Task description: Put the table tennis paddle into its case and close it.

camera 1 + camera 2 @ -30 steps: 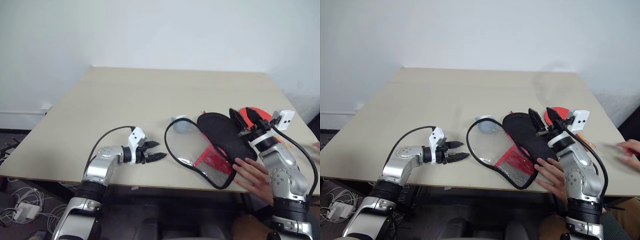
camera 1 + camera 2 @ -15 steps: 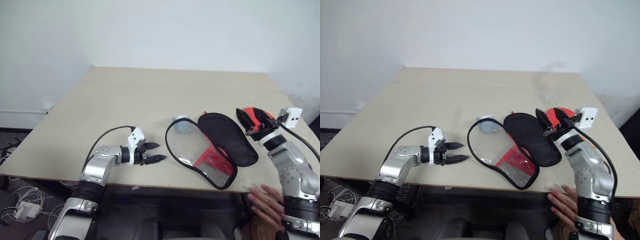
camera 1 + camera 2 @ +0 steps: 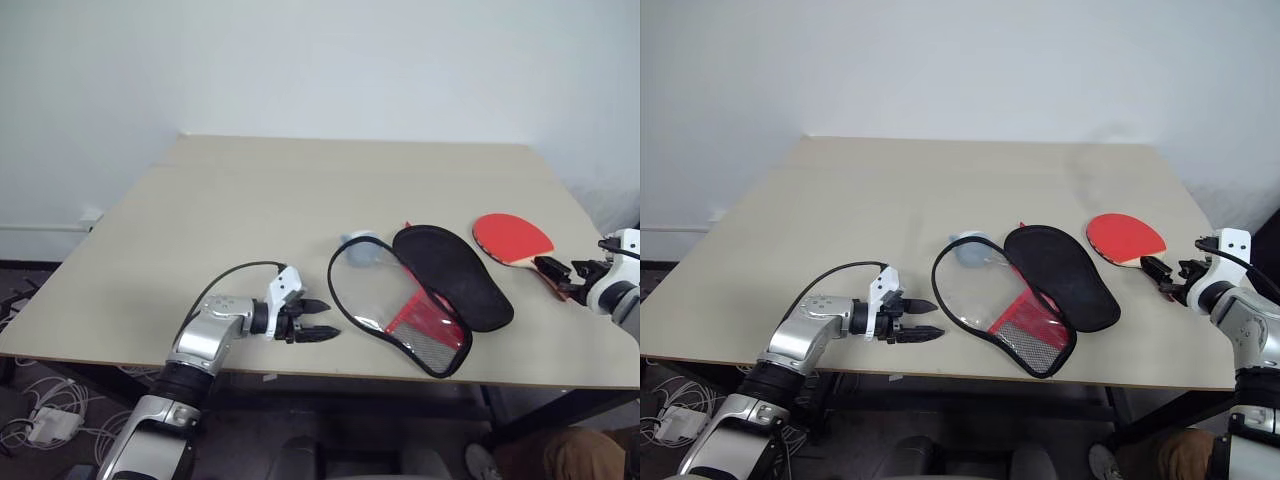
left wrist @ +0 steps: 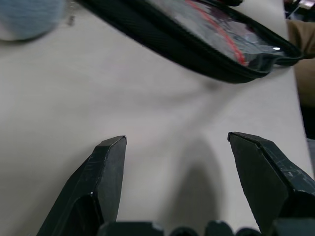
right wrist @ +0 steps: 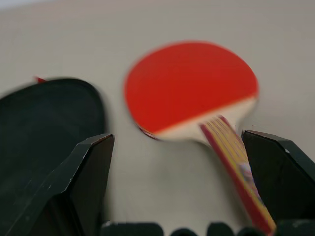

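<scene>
Paddle [image 3: 512,238] lies flat on the surface [image 3: 250,210] just right of the unzipped, splayed case [image 3: 425,295], ready for loading; right pincer [image 3: 1168,272] gapes empty at its handle, left pincer [image 3: 318,320] released beside the case.

On the table [image 3: 250,200], the case [image 3: 420,300] lies open near the front edge, a little right of the middle, its two halves spread side by side. A small lump [image 3: 362,248] sits just behind the left half, touching its rim. The paddle [image 3: 515,240] lies flat to the right of the case, apart from it, handle toward the front right. The left gripper [image 3: 318,320] rests just left of the case, pointing at it. The right gripper [image 3: 562,274] sits by the paddle's handle end, near the table's right edge.
</scene>
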